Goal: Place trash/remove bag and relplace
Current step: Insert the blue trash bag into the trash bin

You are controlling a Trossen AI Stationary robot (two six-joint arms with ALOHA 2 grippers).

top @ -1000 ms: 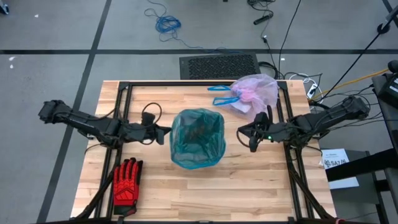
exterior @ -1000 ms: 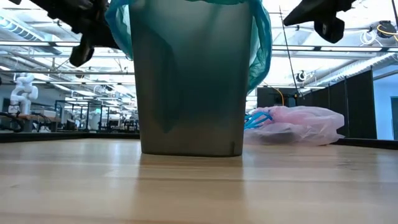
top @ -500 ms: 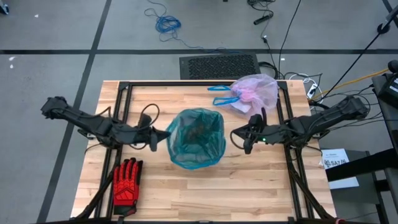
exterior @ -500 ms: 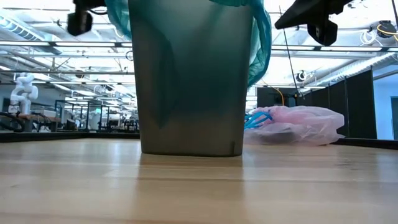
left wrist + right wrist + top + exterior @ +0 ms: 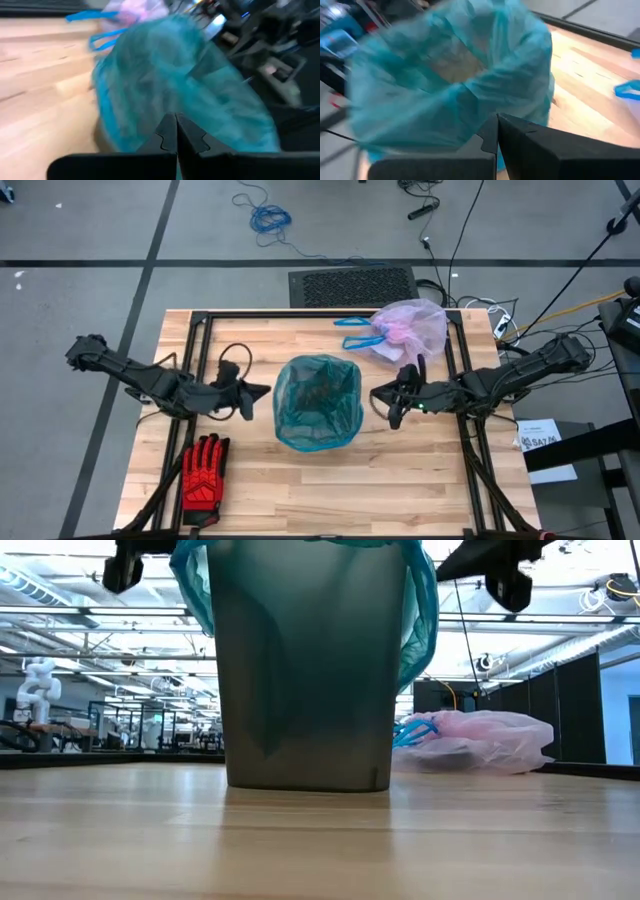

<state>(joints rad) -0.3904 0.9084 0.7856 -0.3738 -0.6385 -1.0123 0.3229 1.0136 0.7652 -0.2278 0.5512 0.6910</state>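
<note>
A grey bin [image 5: 318, 404] [image 5: 305, 670] stands mid-table, lined with a teal-blue plastic bag [image 5: 450, 75] [image 5: 185, 80] folded over its rim. A tan-brown tint [image 5: 320, 390] shows dimly inside it. The pale pink-lavender bag [image 5: 410, 327] [image 5: 480, 740] lies bunched on the table's far right part, blue handles [image 5: 352, 330] beside it. My left gripper [image 5: 264, 391] [image 5: 176, 120] is shut, just left of the bin's rim. My right gripper [image 5: 379, 395] [image 5: 497, 122] is shut, a little right of the rim. Both hang at rim height.
A red-and-black work glove [image 5: 204, 472] lies near the table's near left corner. Black frame rails [image 5: 200, 330] run along the table's left, far and right sides. Bare wood [image 5: 330, 490] stretches in front of the bin.
My left gripper has risen from beside the bin's upper wall to rim height, staying close to the rim's left side. My right gripper has moved left toward the bin. The teal bag's left rim bulged out briefly and has settled back.
</note>
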